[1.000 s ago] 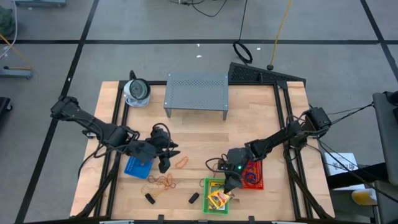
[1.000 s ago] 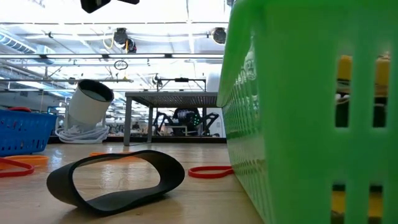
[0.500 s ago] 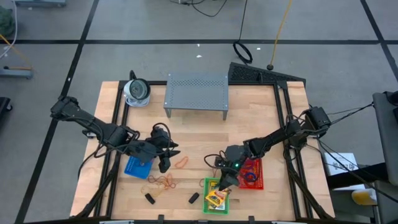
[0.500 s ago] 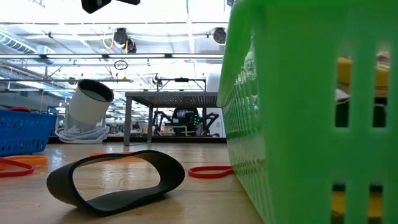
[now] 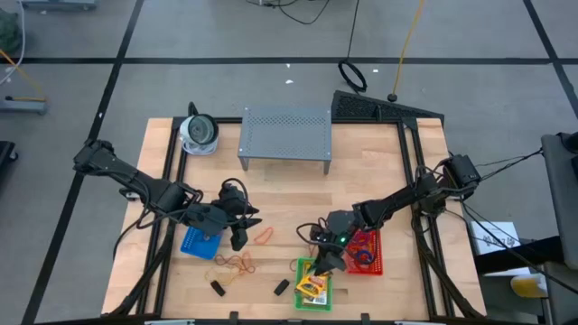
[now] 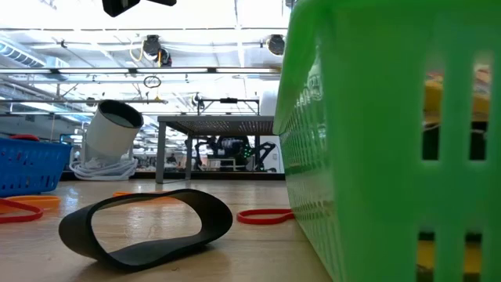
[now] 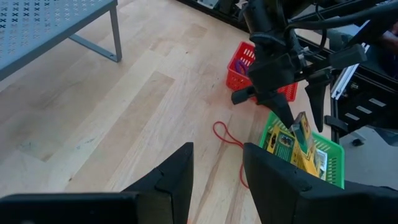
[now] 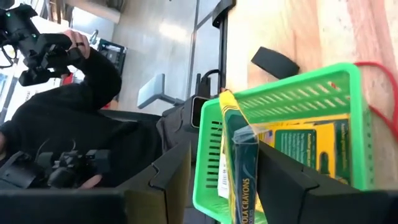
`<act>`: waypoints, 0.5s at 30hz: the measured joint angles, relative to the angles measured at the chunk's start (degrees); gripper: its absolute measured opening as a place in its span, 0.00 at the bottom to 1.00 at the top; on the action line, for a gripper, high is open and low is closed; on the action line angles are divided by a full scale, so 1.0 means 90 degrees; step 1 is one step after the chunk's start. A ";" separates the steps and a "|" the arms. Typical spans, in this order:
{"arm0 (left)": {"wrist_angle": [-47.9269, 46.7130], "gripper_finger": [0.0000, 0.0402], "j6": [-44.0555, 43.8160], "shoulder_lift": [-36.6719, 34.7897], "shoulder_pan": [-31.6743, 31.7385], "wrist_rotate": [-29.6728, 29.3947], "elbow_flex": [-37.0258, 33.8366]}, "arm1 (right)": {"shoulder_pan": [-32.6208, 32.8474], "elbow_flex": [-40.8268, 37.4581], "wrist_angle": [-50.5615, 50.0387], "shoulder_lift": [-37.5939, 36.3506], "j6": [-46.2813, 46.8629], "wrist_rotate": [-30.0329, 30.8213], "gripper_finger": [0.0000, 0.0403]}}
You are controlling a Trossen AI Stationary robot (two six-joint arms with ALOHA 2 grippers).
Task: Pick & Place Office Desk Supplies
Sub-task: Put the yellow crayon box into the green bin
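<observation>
Table: wooden top [image 5: 361,171] under warehouse lights, with the green basket [image 5: 313,282] at its near edge as my landmark.
Crayon box: yellow-orange box [image 8: 239,169] stood on end between the right gripper's [image 5: 322,267] fingers, its lower end down inside the green basket, leaning against other crayon boxes [image 5: 312,288] lying flat there.
Axis: its long side ran along the fingers, tilted, upper end sticking out above the basket rim.
Right gripper: over the basket's far edge, fingers on either side of the box; whether they pressed it or had let go, I could not tell.
Left gripper: left gripper [image 5: 240,227] hung well to the left of the basket, jaws apart, nothing between them.
Nearby: orange rubber band [image 5: 263,236] between left gripper and basket; red basket [image 5: 370,259] just right of the green one; blue basket [image 5: 196,244] far left.
Change: a second before, the right gripper sat nearer the basket's right corner; it had since shifted left and spread a little.
</observation>
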 joint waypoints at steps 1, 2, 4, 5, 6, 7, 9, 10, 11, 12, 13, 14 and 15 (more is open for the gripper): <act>0.0000 0.37 0.0000 0.0000 0.0000 0.0000 0.0000 | -0.0001 0.0000 0.0004 0.0000 -0.0053 0.0008 0.39; 0.0000 0.37 0.0000 0.0000 0.0000 0.0000 0.0000 | -0.0002 0.0000 0.0000 0.0000 -0.0108 0.0009 0.39; 0.0000 0.37 -0.0002 0.0000 0.0000 0.0000 0.0000 | -0.0002 0.0000 0.0002 0.0000 -0.0220 0.0053 0.39; 0.0000 0.37 -0.0010 0.0000 0.0000 0.0000 0.0000 | -0.0002 0.0000 0.0004 0.0000 -0.0289 0.0132 0.39; 0.0000 0.37 -0.0022 0.0000 0.0000 0.0000 0.0000 | -0.0002 0.0000 0.0004 0.0000 -0.0395 0.0176 0.39; 0.0000 0.37 -0.0024 0.0000 0.0000 0.0000 0.0000 | -0.0002 0.0000 0.0006 0.0000 -0.0524 0.0187 0.39; 0.0000 0.37 -0.0037 0.0000 0.0000 0.0000 0.0000 | 0.0015 0.0000 0.0023 0.0000 -0.0695 0.0202 0.39; 0.0000 0.37 -0.0074 0.0000 0.0000 0.0002 0.0000 | 0.0026 0.0000 0.0030 0.0000 -0.0778 0.0259 0.39; 0.0000 0.37 -0.0091 0.0000 0.0000 0.0002 0.0000 | 0.0054 0.0000 0.0033 0.0000 -0.0877 0.0345 0.39; 0.0000 0.37 -0.0121 0.0000 0.0000 0.0004 0.0000 | 0.0076 0.0000 0.0038 0.0000 -0.1026 0.0379 0.39; 0.0000 0.37 -0.0125 0.0000 0.0000 0.0003 0.0001 | 0.0106 0.0000 0.0053 0.0000 -0.1170 0.0455 0.39; 0.0001 0.37 -0.0126 0.0000 0.0000 0.0004 0.0002 | 0.0140 0.0000 0.0059 0.0000 -0.1300 0.0492 0.39; 0.0000 0.37 -0.0128 0.0000 0.0000 0.0005 0.0002 | 0.0168 0.0000 0.0062 0.0000 -0.1431 0.0510 0.39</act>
